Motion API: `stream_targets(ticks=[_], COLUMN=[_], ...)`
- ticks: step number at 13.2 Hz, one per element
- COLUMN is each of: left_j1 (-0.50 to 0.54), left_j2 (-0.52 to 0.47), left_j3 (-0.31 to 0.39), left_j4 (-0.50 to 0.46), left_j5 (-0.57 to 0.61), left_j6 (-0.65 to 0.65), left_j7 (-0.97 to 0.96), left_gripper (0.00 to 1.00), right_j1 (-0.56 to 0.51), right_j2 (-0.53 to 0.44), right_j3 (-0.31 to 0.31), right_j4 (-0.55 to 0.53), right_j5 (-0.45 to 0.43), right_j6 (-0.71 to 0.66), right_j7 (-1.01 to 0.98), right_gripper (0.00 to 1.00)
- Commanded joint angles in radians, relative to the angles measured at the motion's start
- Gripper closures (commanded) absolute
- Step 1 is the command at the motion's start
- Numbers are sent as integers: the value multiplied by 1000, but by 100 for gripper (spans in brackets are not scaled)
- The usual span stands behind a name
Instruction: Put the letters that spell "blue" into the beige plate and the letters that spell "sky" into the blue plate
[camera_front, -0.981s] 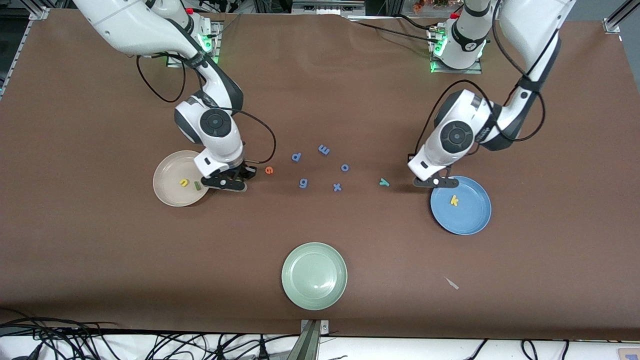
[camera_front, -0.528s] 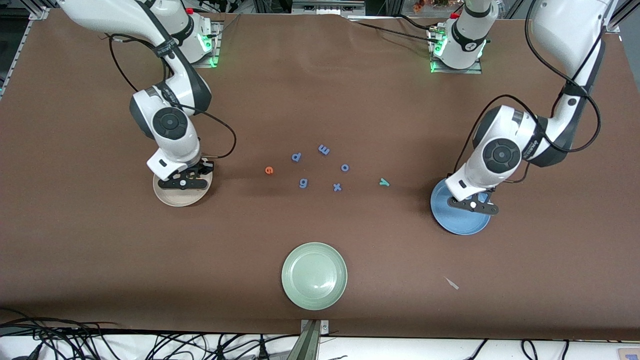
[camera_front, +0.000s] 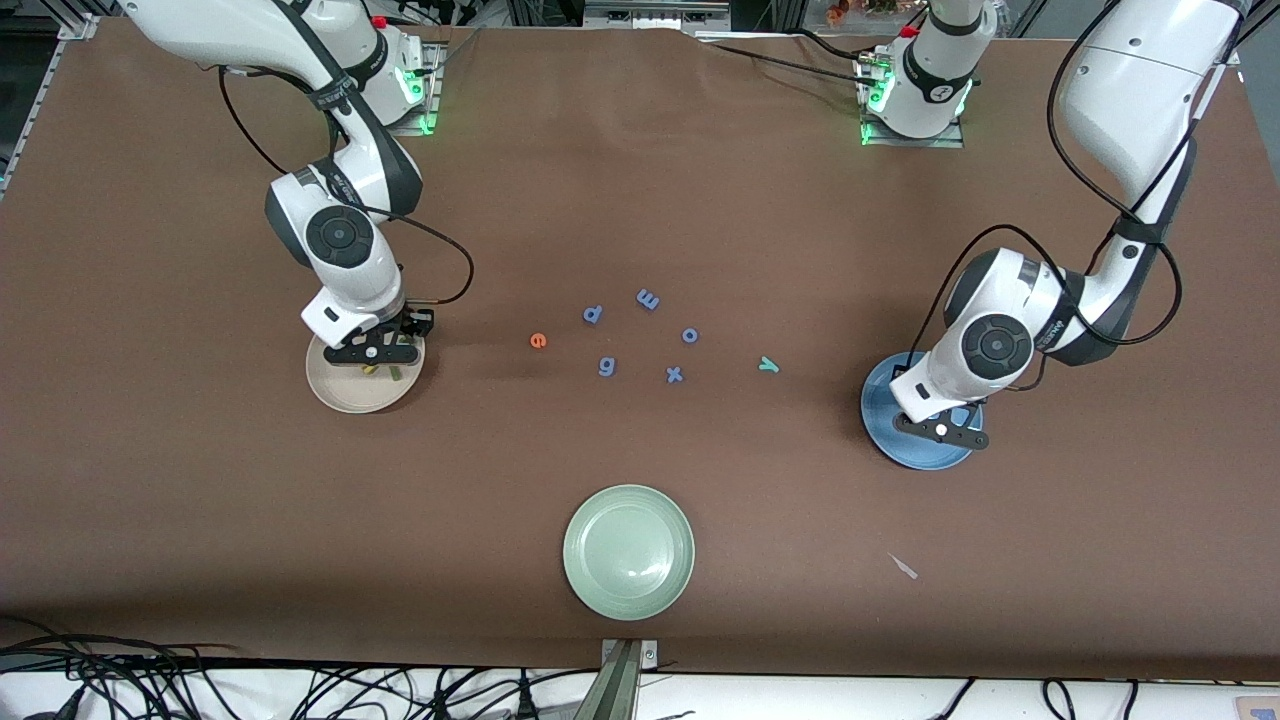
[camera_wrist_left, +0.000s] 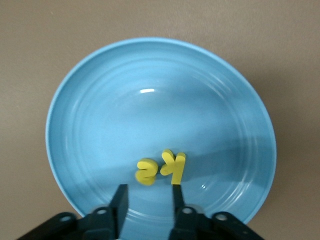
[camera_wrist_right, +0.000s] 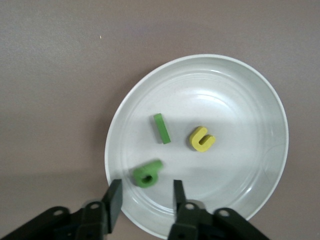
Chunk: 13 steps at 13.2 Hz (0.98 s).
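My left gripper (camera_front: 940, 430) hangs open over the blue plate (camera_front: 905, 452), holding nothing. The left wrist view shows its gripper (camera_wrist_left: 149, 192) above the blue plate (camera_wrist_left: 150, 100), where a yellow s (camera_wrist_left: 146, 171) and a yellow k (camera_wrist_left: 173, 166) lie side by side. Over the beige plate (camera_front: 345, 397) my right gripper (camera_front: 370, 352) is open and empty too. In the right wrist view the gripper (camera_wrist_right: 147, 192) is above the beige plate (camera_wrist_right: 240, 125), which holds a green l (camera_wrist_right: 162, 128), a yellow u (camera_wrist_right: 202, 139) and a green b (camera_wrist_right: 147, 174). An orange e (camera_front: 538, 341) and a teal y (camera_front: 768, 365) lie on the table between the plates.
Periwinkle letters lie mid-table between the e and the y: p (camera_front: 593, 314), m (camera_front: 648, 298), o (camera_front: 690, 335), g (camera_front: 606, 367), x (camera_front: 675, 375). A pale green plate (camera_front: 628, 552) sits nearer the front camera. A small white scrap (camera_front: 903, 567) lies nearer the front camera than the blue plate.
Both grippers moved from the plates' edges to over the plates, then opened. The s now lies in the blue plate and the b in the beige plate.
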<state>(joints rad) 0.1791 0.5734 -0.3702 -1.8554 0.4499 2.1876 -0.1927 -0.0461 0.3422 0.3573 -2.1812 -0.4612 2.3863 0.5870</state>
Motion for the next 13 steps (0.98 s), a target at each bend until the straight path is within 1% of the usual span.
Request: stream_targets(ticks=[1,2,3,4,5,6,8,10,12,13], left_j1=[-6,-6,-7,-10,-30,-68,-127,-151,-171,-181], left_j2=[-27,-35,-34,-32,-26,-21,11,52,75,97], left_j3=[-51,-85,-125,-156,-167,-167,-167,-165,-165,-165], left_j4=[30,48,61,74,81,85,90,119,116,113], left_j5=[-69,-100,-106,-106,-106,-106,-106,-105,-106,-106], left_j6=[-49,-60,-80,-83,-83,-85,-80,-75,-34,-4], left_j7=[-48,-78,-105,-173,-291,-395,-558,-739,-874,-946], left_gripper=[0,0,0,0,0,0,0,1,5,11], right_j1=[2,5,9,23,52,73,135,155,156,157], right_j2=[-20,1,29,56,86,125,193,224,250,270], right_j3=[31,76,119,144,150,160,161,161,160,157], right_j4=[-6,20,53,81,106,139,224,232,228,228], right_j5=[53,79,81,81,79,75,76,67,17,-17], right_j6=[2,-2,-13,-13,-12,-3,28,57,146,169], right_j7=[55,127,219,300,360,385,392,396,396,396], right_gripper=[39,39,38,36,35,33,33,33,33,33])
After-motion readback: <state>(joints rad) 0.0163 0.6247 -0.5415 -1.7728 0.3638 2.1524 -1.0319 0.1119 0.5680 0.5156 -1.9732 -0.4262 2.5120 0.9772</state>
